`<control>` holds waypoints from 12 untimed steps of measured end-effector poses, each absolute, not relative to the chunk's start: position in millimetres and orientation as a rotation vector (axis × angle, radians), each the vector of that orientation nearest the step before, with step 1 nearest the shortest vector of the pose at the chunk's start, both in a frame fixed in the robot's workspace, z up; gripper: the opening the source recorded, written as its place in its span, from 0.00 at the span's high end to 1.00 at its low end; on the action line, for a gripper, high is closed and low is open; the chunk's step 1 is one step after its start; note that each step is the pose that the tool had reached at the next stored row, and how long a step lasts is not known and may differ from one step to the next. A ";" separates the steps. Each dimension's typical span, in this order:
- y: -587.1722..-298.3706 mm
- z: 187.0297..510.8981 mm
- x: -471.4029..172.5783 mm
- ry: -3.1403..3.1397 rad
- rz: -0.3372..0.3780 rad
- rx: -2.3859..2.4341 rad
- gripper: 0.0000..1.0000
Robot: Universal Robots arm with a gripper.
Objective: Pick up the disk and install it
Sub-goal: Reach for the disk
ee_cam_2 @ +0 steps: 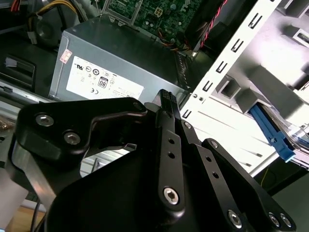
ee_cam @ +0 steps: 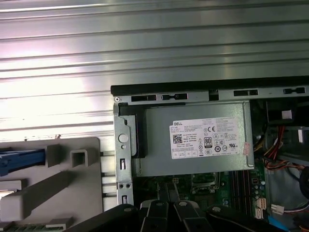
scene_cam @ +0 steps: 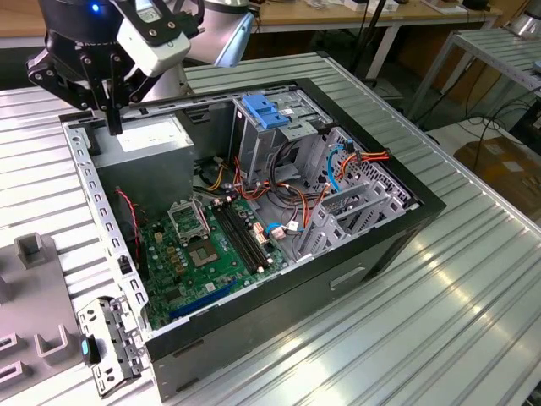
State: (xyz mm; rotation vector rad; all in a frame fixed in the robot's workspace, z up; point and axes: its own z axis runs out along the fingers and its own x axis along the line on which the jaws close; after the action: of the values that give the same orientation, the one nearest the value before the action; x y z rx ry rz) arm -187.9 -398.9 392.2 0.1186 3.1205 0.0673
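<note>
Ribbed metal tabletop [scene_cam: 473, 321] with an open PC case [scene_cam: 425, 205] mid-frame in the exterior view, holding a green motherboard [scene_cam: 203, 254], tangled cables [scene_cam: 292, 199], a drive cage topped by a blue bracket [scene_cam: 266, 110], and a grey power supply [scene_cam: 148, 139] at upper left. Gripper [scene_cam: 112, 127] hangs right over that power supply, jaws pinched together on nothing. Disk [ee_cam: 21, 162] sits outside the case on a grey fixture [ee_cam: 91, 193], and only its blue side rail peeks into the first wrist view.

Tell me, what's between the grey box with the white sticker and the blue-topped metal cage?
In the exterior view, a bundle of yellow, orange and black wires lies between the grey box and the cage.
</note>
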 end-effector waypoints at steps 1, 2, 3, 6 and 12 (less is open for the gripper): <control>-398.9 392.2 -188.4 3.121 0.067 0.118 0.89; -398.9 392.1 -188.9 3.121 0.067 0.119 0.89; -398.9 392.1 -189.4 3.121 0.067 0.119 0.89; -398.9 392.0 -191.8 3.121 0.067 0.119 0.89; -398.9 391.8 -196.6 3.122 0.067 0.119 0.89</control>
State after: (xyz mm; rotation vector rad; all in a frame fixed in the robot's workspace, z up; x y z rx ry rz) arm -196.6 -398.9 391.8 0.1187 3.1219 0.0674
